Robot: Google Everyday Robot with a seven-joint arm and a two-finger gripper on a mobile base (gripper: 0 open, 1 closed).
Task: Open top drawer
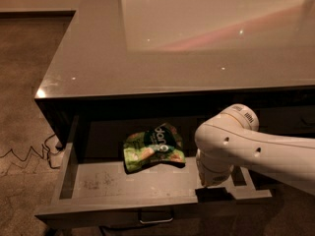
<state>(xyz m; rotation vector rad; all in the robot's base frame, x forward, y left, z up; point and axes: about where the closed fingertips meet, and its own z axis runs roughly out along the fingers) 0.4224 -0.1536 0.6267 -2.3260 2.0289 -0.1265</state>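
The top drawer (123, 204) stands well open beneath the glossy grey desk top (147, 53), its grey floor and side walls exposed and its small metal loop handle (156, 216) showing at the centre of the front edge. A crumpled green snack bag (153, 146) lies on the drawer floor towards the back, near the middle. The robot's white arm (256, 151) reaches in from the right and bends down over the right part of the drawer, hiding that corner and the divider area there. The gripper (212, 193) seems to be the pale end of the white wrist, down at the drawer's front rim to the right of the handle; the arm covers most of it, so whether it is open or closed cannot be told. A thin cable (24, 154) zigzags across the carpet (24, 82) to the left of the desk.
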